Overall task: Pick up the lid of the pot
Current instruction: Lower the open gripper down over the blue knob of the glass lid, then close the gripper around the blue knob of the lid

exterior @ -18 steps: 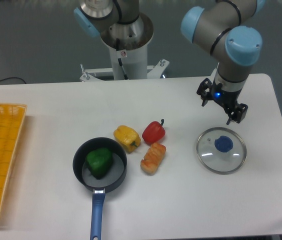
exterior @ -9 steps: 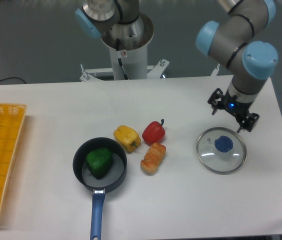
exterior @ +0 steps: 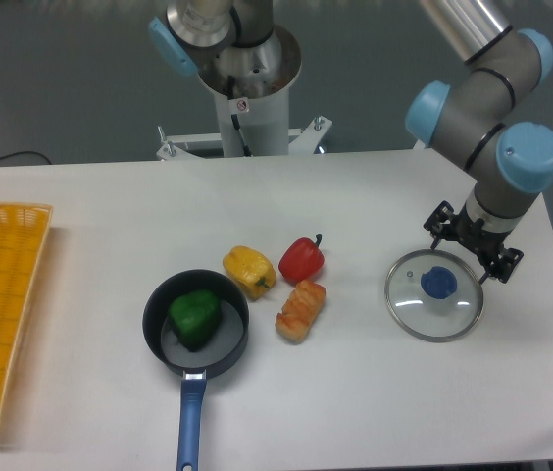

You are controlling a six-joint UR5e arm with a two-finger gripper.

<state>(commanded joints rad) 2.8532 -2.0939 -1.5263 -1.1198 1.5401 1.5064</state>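
Observation:
The pot lid (exterior: 416,312) lies flat on the table at the right, a clear disc with a thin rim and a blue knob (exterior: 439,283) in its middle. Just beyond its upper-right rim is the gripper (exterior: 470,257), open, its two fingers apart and nothing between them. The fingertips appear close to the rim in the view; their height above the table is hard to judge, and I cannot tell if they touch the lid.
Left of the lid are a bread-like item (exterior: 300,311), a red pepper (exterior: 302,260) and a yellow pepper (exterior: 250,271). A black pan (exterior: 154,339) with a blue handle holds a green pepper (exterior: 195,319). A yellow crate (exterior: 24,260) stands far left.
The arm has moved right and downward in the view, bringing my gripper nearer the lid's upper-right side. It has stayed open, and the lid and other objects have not moved.

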